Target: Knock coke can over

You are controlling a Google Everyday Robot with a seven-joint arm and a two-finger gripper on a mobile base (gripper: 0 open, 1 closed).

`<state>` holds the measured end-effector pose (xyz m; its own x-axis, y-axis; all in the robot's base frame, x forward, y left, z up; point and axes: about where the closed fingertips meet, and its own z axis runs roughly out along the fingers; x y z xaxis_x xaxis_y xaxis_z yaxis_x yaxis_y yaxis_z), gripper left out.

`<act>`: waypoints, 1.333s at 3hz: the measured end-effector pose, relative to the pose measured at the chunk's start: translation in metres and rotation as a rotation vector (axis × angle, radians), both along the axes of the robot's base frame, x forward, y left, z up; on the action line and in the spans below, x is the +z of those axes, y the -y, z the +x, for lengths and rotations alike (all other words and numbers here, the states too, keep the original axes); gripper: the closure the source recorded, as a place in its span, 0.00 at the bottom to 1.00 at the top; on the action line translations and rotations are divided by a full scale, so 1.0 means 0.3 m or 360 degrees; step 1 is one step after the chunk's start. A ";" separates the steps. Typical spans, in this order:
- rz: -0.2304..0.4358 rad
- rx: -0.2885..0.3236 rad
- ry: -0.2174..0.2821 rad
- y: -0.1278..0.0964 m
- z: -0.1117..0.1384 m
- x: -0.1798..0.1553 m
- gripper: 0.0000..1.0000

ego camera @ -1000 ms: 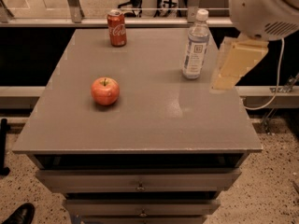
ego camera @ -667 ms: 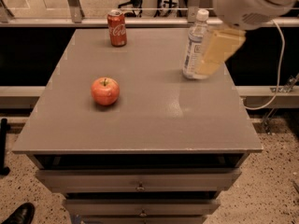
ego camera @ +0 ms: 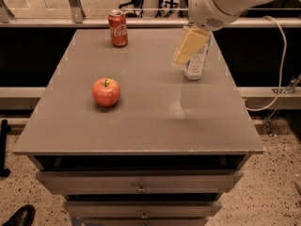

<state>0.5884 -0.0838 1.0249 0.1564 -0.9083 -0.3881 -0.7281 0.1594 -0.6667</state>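
Note:
The red coke can (ego camera: 118,28) stands upright at the far left of the grey table (ego camera: 141,117). My gripper (ego camera: 189,45) hangs from the white arm at the upper right, its pale yellow fingers pointing down-left over the table's far right part, in front of the water bottle (ego camera: 195,62). The gripper is well to the right of the can and does not touch it.
A red-orange apple (ego camera: 106,92) sits on the table's left middle. The clear water bottle stands at the far right, partly hidden by the gripper. A railing and floor lie behind the table; drawers are below the front edge. A cable hangs at the right.
The arm and gripper have moved left and slightly away from the table's right edge, now overlapping the water bottle. The can, apple and bottle have not moved.

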 end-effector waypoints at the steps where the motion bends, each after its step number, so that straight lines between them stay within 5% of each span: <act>1: 0.0076 -0.0003 -0.0018 -0.058 0.130 -0.048 0.00; 2: 0.0170 0.0003 -0.0075 -0.183 0.293 -0.109 0.00; 4: 0.0230 -0.0020 -0.0063 -0.197 0.342 -0.125 0.00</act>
